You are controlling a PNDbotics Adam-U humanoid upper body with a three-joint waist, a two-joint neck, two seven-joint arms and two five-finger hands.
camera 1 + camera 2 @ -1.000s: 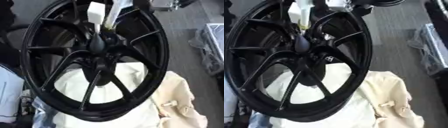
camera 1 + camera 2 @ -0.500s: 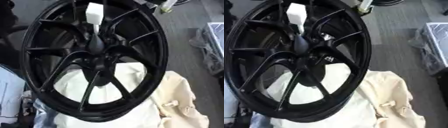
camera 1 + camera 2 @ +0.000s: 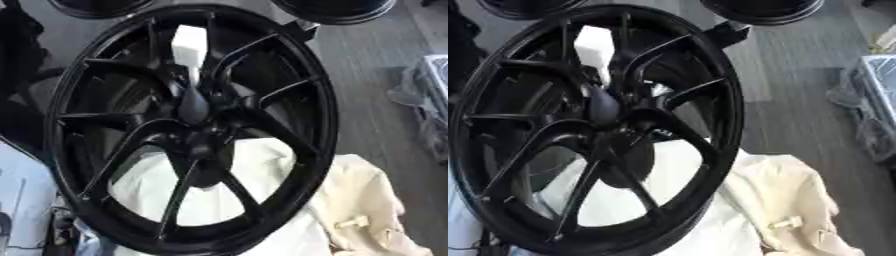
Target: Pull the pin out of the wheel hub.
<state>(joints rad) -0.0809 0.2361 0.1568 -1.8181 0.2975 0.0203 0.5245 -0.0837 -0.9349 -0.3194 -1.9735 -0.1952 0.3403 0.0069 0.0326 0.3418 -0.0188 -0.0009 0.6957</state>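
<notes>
Black wheel (image 3: 188, 130) stands tilted over cream cloth (image 3: 367, 200) on grey floor (image 3: 798, 90). White pin (image 3: 189, 47) seated, stem running down into hub (image 3: 194, 107). Neither hand in view; state unknown. Judgement: extraction not done, grasp and pull remain.

Black wheel hub (image 3: 197, 145) (tilted), white pin (image 3: 189, 47) inserted

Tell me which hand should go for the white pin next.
Left, tentatively: neither hand shows now, and the white pin stands up from the wheel hub left of the view's middle, on the left arm's side.
</notes>
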